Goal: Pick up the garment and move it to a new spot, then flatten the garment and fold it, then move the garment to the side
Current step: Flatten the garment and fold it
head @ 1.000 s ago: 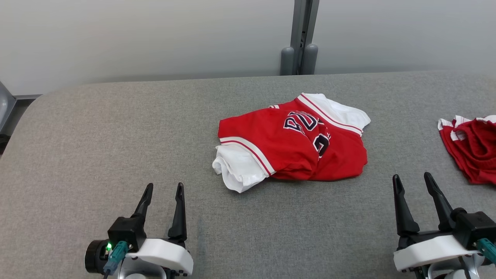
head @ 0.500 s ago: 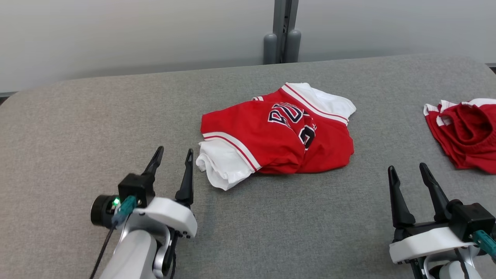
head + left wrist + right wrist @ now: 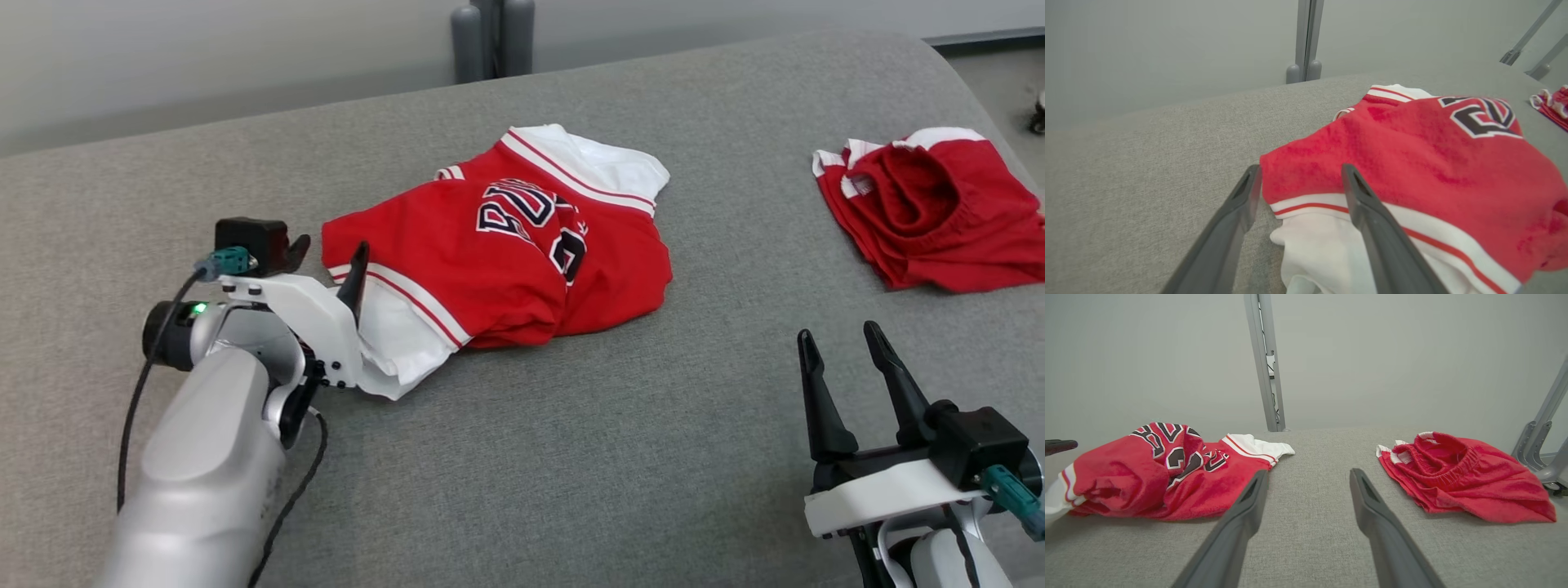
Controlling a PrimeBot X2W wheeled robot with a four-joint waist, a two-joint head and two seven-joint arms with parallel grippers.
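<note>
1. The grey tabletop (image 3: pixel 571 457) carried the crumpled red jersey (image 3: pixel 506 261) near its middle, with red shorts (image 3: pixel 931 229) well apart to the right.
2. The jersey's bunched left end was the place to grasp. A good pick would likely pinch the red layer and the white hem (image 3: pixel 400 343) together, low down, so nothing slips free on lifting.
3. The left arm (image 3: pixel 204 457) reached forward, held low over the tabletop.
4. The left claw (image 3: pixel 329 260) stood wide, one finger just outside the jersey's corner and the other over it. Whether either touched cloth was hard to tell.
5. The right claw (image 3: pixel 841 343) stood wide and empty, well apart from the jersey.
</note>
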